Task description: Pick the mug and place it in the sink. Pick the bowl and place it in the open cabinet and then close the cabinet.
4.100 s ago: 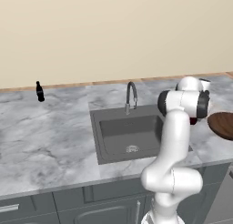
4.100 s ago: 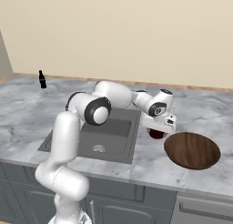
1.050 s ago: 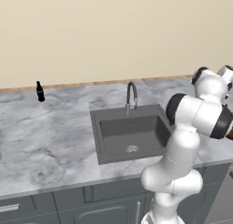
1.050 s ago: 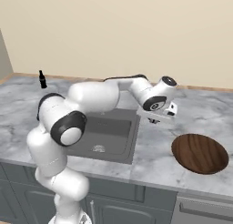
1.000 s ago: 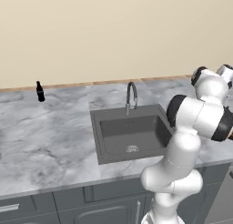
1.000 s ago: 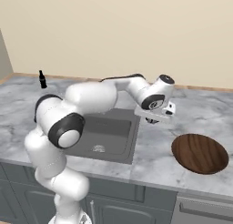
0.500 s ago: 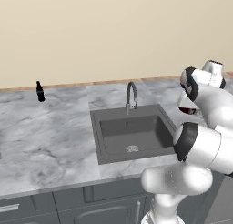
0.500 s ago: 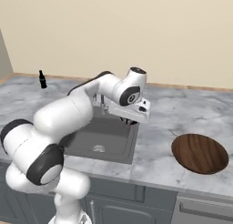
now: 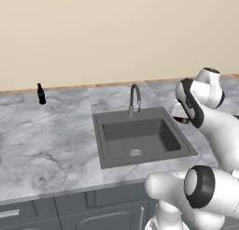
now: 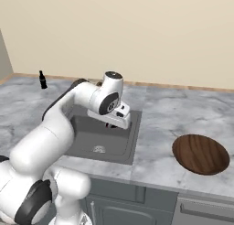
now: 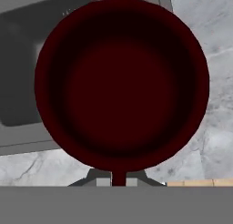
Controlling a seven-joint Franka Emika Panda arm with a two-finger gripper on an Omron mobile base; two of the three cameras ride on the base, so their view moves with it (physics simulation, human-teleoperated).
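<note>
Left of the left base view, a black bottle [image 9: 41, 94] stands on the worktop [image 9: 46, 145], out of play. Centre frame sits the sink [image 9: 140, 136], empty, faucet [image 9: 134, 99] behind it. At its right edge the hand [image 9: 179, 116] is clamped tight on the mug [image 9: 179, 115], whose dark red inside looms large in the hand view above the basin's corner. So we're on step one, mid-carry. Next call, I'd say: ease further over the basin, lower, release. Lower right of the right base view, the bowl [image 10: 200, 153] waits on the worktop.
</note>
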